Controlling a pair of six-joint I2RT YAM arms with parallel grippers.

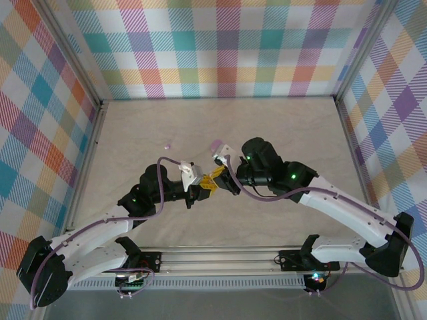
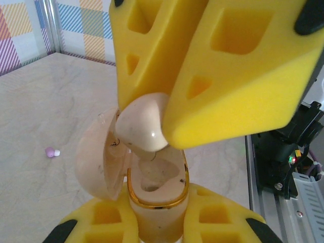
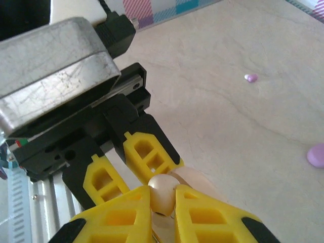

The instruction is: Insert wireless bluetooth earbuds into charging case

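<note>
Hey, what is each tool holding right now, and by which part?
The left tool clamps the open cream charging case by its lower body. The right tool pinches a cream-white earbud by its rounded sides, right above the case.

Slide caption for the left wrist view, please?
Left gripper grips the open cream charging case; right gripper holds a cream earbud over its socket; a purple earbud lies on the table.

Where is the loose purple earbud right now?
The purple earbud lies on the table, left of centre in the top view, beyond the left end effector and apart from it.
</note>
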